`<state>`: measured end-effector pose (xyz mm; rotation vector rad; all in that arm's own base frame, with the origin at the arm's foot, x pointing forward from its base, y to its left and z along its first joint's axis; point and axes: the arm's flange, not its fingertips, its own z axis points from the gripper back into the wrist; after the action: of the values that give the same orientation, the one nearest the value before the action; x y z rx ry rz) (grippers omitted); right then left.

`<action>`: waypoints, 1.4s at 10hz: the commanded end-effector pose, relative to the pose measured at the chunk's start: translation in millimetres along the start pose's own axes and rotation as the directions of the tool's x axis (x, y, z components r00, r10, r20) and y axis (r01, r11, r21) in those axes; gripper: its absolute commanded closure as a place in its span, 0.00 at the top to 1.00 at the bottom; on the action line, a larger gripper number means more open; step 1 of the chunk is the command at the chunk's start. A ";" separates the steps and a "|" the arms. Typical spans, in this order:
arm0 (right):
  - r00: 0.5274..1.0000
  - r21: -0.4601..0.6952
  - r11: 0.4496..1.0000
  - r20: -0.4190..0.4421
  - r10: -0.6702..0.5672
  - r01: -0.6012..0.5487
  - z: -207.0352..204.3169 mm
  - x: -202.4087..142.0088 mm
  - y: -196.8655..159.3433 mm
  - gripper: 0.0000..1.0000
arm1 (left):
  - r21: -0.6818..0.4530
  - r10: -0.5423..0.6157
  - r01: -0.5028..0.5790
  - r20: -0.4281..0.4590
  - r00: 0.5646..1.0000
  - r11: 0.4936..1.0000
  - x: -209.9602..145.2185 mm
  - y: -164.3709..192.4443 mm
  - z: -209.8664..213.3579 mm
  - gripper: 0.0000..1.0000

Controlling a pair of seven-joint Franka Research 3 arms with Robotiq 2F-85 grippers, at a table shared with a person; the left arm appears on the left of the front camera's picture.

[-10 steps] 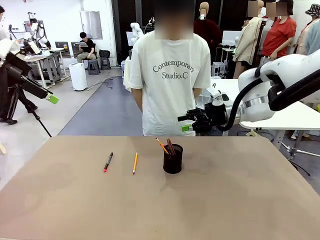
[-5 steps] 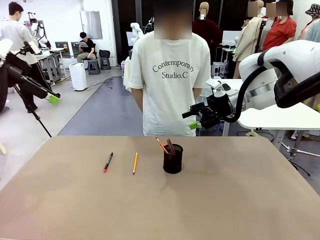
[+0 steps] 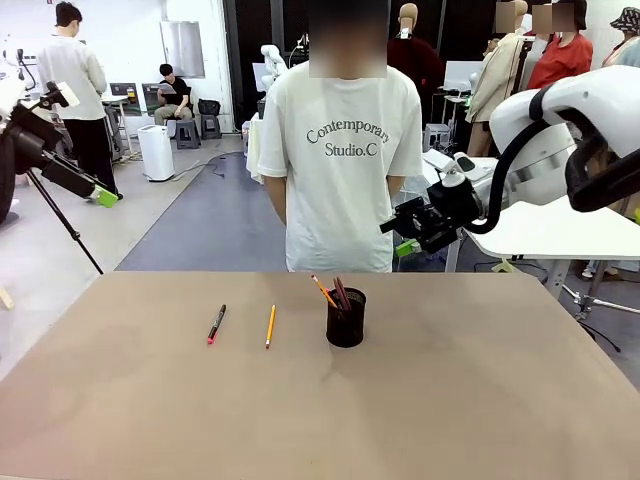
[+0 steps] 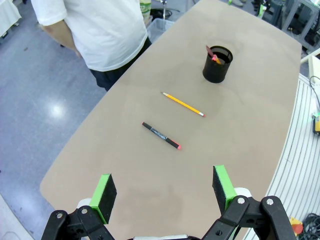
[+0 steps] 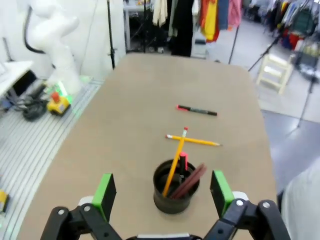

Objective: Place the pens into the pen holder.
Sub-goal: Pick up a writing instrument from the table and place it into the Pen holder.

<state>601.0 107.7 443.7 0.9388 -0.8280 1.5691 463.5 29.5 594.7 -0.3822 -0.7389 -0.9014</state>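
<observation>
Change: the right gripper [image 3: 394, 237] has drawn up and back toward its own side since the earlier frame. The pens and the pen holder [image 3: 346, 318] lie as they did.
Right fingers: spread wide, nothing between them. The holder sits just ahead, between their lines.
Left fingers: the left gripper [image 4: 165, 187] is spread wide and empty. The black pen [image 4: 160, 135] lies ahead between the 2 fingers, the yellow pencil [image 4: 182, 104] lies beyond it, and the holder is farther on.
Status: 2 pens are flat on the table [image 3: 480, 400], and several lean inside the holder.
Step in hand: judged to be drawing the empty right gripper back from the holder.
Method: set the fingers astride the shaft, crosswise to it. Go down almost to the tabletop and close at mid-length.
Materials: the holder is a black mesh cylinder with a solid rim. The pen is slim and black with a pinkish-red end. The pencil is thin and yellow. The tabletop is matte tan and smooth.
</observation>
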 end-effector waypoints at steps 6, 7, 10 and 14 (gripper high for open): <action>0.863 -0.272 0.962 -0.489 -0.127 -0.012 62.0 75.9 -28.5 1.00 | -0.006 -0.005 0.005 0.007 1.000 1.000 0.5 -0.5 1.2 1.00; 0.858 -0.307 0.952 -0.483 -0.171 0.017 74.6 85.3 -23.5 1.00 | -0.006 -0.005 0.005 0.007 1.000 1.000 0.5 -0.5 1.2 1.00; 0.869 -0.419 0.883 -0.334 -0.366 0.212 119.0 91.7 -25.6 1.00 | -0.006 -0.005 0.005 0.007 1.000 1.000 0.5 -0.5 1.2 1.00; 0.912 -0.434 0.865 -0.193 -0.362 0.252 161.1 72.9 14.5 1.00 | -0.006 -0.005 0.005 0.007 1.000 1.000 0.5 -0.5 1.2 1.00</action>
<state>620.2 0.9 587.3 0.4650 -0.6819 1.1468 463.5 30.0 594.6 -0.3821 -0.7387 -0.9006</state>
